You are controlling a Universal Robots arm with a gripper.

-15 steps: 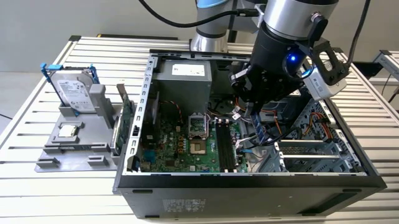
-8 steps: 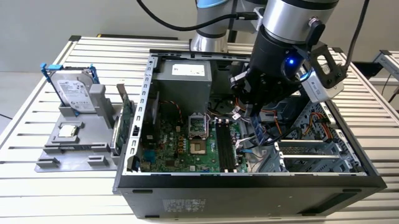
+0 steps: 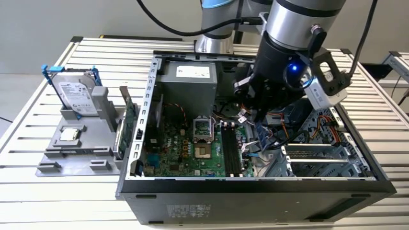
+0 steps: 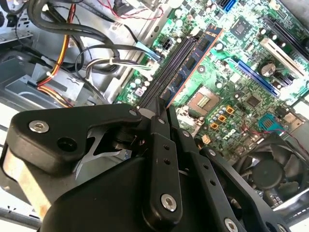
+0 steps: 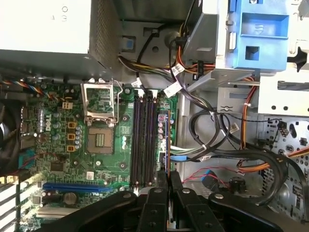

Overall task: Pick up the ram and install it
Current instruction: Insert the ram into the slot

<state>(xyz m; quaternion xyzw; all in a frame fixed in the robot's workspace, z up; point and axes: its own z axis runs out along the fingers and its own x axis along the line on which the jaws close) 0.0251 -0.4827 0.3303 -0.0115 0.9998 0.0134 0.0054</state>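
From the exterior view I start at its left: a grey tray point(image 3: 70, 143) on the slatted table point(image 3: 38, 201) holds a hard drive point(image 3: 75, 96) standing upright in blue brackets, with a small chip point(image 3: 69, 134) lying flat in front of it. Next comes a green card point(image 3: 130, 115) standing on edge between the tray and the case point(image 3: 255, 196). Inside the open case I see the motherboard point(image 3: 185, 148), the bare CPU socket point(image 3: 200, 134) and the black memory slots point(image 3: 230, 148). My arm point(image 3: 288, 52) reaches down into the case just to the right of those slots, and the gripper tip is in sight of this camera.

The wrist cameras give me a closer view. In the first wrist view the gripper point(image 5: 167, 181) sits over the slot end, its fingers point(image 5: 175, 186) drawn narrow on the ram point(image 5: 167, 140), which hangs edge-on in the air near the cables, beside the empty black slots point(image 5: 143, 140). In the second wrist view I see the ram point(image 4: 193, 63) from its face, dark blue with chips, running away from the gripper point(image 4: 162, 110) along the slots; it is not yet seated.

Bundled cables point(image 5: 212, 150) crowd the space just beside the ram, and a blue drive bracket point(image 5: 258, 34) sits well beyond them.
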